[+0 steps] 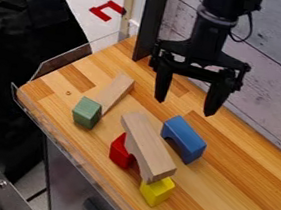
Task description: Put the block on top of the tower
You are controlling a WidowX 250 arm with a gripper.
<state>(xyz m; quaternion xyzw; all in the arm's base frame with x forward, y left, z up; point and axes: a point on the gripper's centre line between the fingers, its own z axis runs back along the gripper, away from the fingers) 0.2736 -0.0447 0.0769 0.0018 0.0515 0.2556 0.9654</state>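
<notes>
The black gripper (186,102) hangs over the back of the wooden table, its two fingers spread apart with nothing between them. In front of and below it is a small structure: a long plain wood block (147,146) lies across the top, with a red block (120,152) under its left side and a yellow block (156,191) under its front end. A blue arch block (184,139) rests on the table to the right of the structure. To the left, a green block (87,113) sits beside a flat plain wood piece (114,92).
The wooden table (236,194) has a clear plastic guard (80,160) along its front left edge. A whitish plank wall (275,84) rises behind it. Black cloth (16,51) hangs at the left, beyond the table.
</notes>
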